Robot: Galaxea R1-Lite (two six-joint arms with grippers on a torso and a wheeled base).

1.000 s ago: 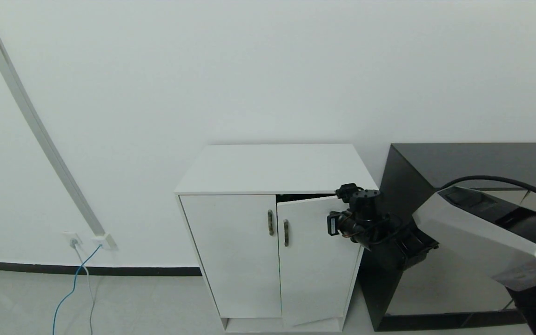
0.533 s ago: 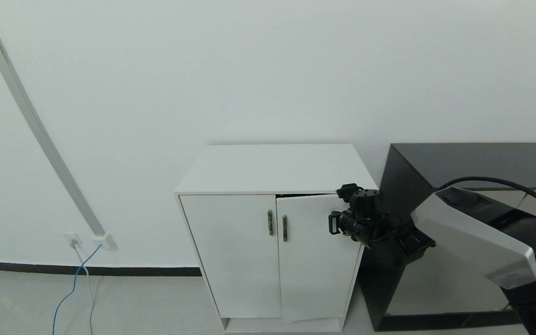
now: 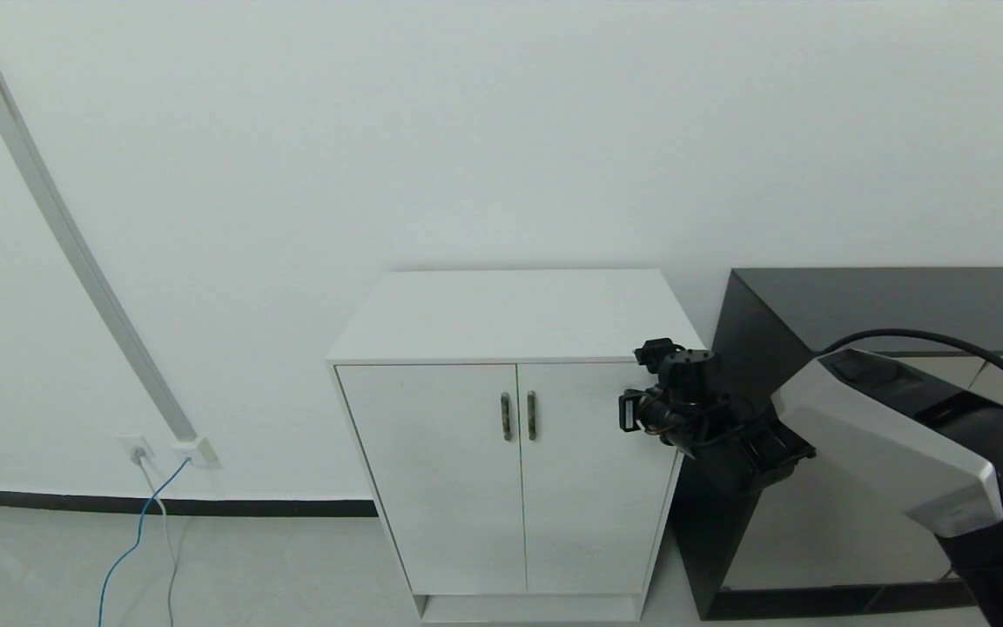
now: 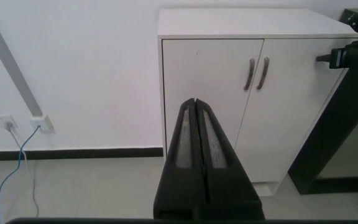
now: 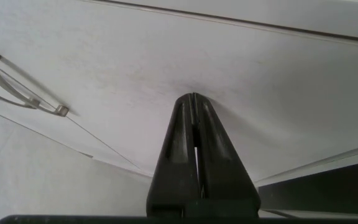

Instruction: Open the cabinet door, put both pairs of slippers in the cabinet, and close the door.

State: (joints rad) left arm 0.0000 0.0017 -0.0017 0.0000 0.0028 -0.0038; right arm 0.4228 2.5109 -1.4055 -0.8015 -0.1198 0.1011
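Nearest, the left gripper [image 4: 194,101] hung in open air well in front of the cabinet [image 3: 510,318]. Its two long black tapered fingers were pressed flat together with nothing between them, their inner pads grey and rough-looking. Below it the floor [image 3: 275,566] was pale, smooth tile with a slight sheen.

Farther in, the right gripper [image 5: 193,98] was also clenched on nothing, its slim black fingers meeting at a narrow point. That point touched the upper right part of the right door [image 3: 589,488], near its hinge side.

The cabinet was a low white box of matte laminate with a flat square-edged top, standing on the floor with its back to the wall. The right door and the left door [image 3: 440,470] were plain flat panels. Both lay flush and shut, with a thin straight seam between them. Two slim metal bar handles [image 3: 507,416] stood upright, one on each side of that seam. A recessed plinth ran under the doors.

Just right of the cabinet stood a black glossy unit [image 3: 815,296] with a reflective front. At the far left, two white sockets [image 3: 137,450] sat low on the smooth white wall, above a dark skirting strip [image 3: 162,505]. A blue cable [image 3: 131,540] and a grey cable [image 3: 172,557] trailed from them to the floor. A flat grey conduit [image 3: 66,226] slanted up the wall from the sockets.
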